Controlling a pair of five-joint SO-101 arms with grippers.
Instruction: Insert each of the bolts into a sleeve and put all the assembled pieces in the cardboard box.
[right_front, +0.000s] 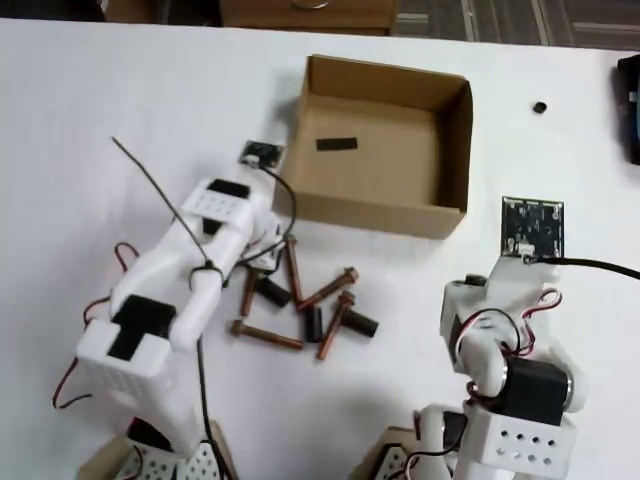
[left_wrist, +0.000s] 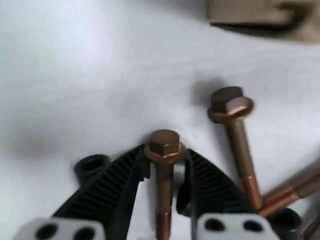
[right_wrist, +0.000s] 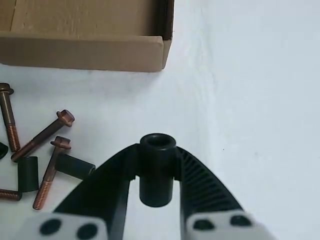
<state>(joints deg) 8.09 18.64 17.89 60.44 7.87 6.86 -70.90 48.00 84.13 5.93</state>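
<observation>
The left gripper (left_wrist: 165, 159) was pinched on the shank of one bolt (left_wrist: 164, 146), just under its flanged hex head, at the left of the work area. The bolt appeared to be copper-coloured metal: stiff, dense for its size and smooth, so likely to swivel in a narrow pinch. A hold on the plain shank near the head, with the threaded end left free for insertion, looked best.

To the right of it, near the middle, the loose bolts (right_front: 327, 291) and short black sleeves (right_front: 314, 323) lay crossed in a pile, some touching. The sleeves looked light, rigid and round, and would roll if nudged.

The cardboard box (right_front: 370, 212) stood open-topped just beyond the pile, with a black strip (right_front: 336, 144) on its floor.

At the right, the right gripper (right_wrist: 157, 161) was clamped on a sleeve (right_wrist: 157, 190), upright with its bore uppermost and unobstructed.

The table (right_front: 100, 120) was white, flat and smooth, offering little friction. A small dark object (right_front: 540, 106) lay at the far right.
</observation>
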